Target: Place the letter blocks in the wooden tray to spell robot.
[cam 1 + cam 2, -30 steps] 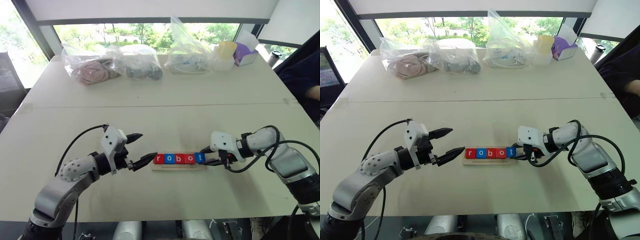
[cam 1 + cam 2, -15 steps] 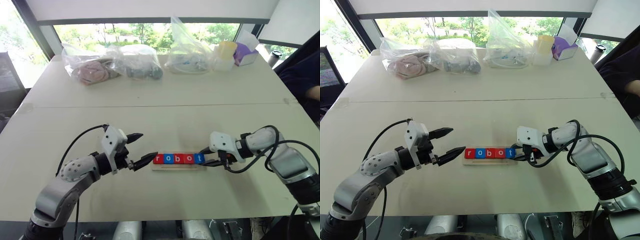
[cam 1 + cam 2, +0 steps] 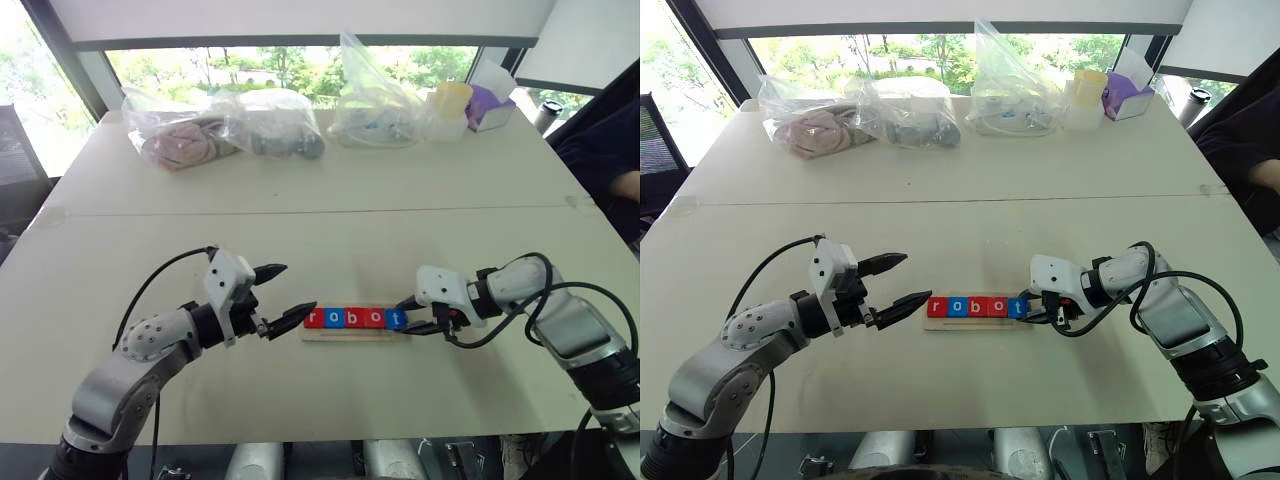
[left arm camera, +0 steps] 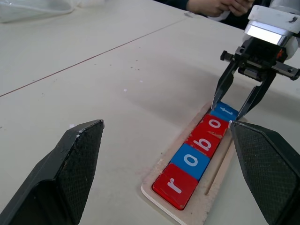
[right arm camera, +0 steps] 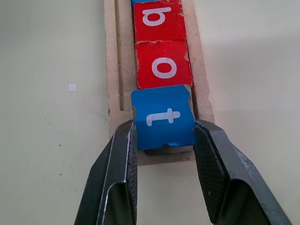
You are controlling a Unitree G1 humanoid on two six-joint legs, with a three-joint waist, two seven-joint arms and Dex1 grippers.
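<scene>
We see five flat square blocks [image 3: 356, 319] lying in a row in the tray [image 3: 355, 333], a long narrow light-wood strip on the table, touching edge to edge and reading r, o, b, o, t in white. They run red, blue, red, red, blue. The blue t [image 5: 163, 116] sits at the tray's right end.

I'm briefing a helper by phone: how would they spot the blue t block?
On the white table lies a long light-wood tray holding five square letter blocks. The blue t block sits at the end, shut between the right gripper fingers; the other blue block reads o.
</scene>
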